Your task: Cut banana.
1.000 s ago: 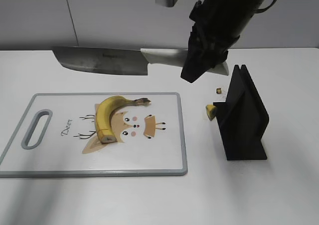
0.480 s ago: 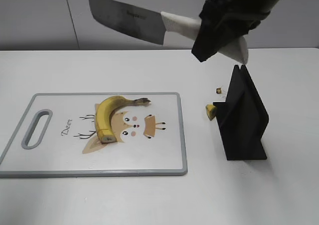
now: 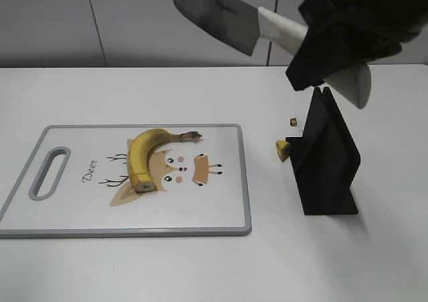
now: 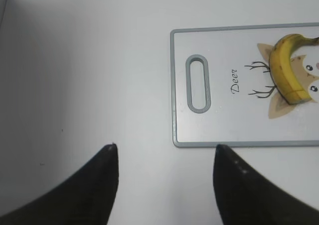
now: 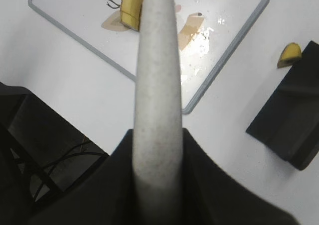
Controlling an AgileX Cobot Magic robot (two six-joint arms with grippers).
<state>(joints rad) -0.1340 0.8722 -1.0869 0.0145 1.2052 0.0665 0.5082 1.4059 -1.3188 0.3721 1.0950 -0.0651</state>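
Observation:
The banana (image 3: 146,152) is curved, yellow and unpeeled. It lies on the white cutting board (image 3: 80,208), dark stem to the right, flat cut end toward the front. It also shows in the left wrist view (image 4: 286,68) and the right wrist view (image 5: 132,8). My right gripper (image 3: 334,51) is shut on the white handle (image 5: 155,100) of a cleaver (image 3: 214,11). It holds the cleaver high, above and left of the black knife stand (image 3: 326,158), blade up-left. My left gripper (image 4: 164,150) is open and empty over bare table left of the board.
A small yellow banana scrap (image 3: 282,149) and a tiny brown crumb (image 3: 293,121) lie beside the knife stand's left side. The board's handle slot (image 3: 48,173) is at its left end. A grey wall panel stands behind the table.
My right gripper has carried the cleaver up and to the right, away from above the board toward the stand, blade tilting upward. The banana has not moved.

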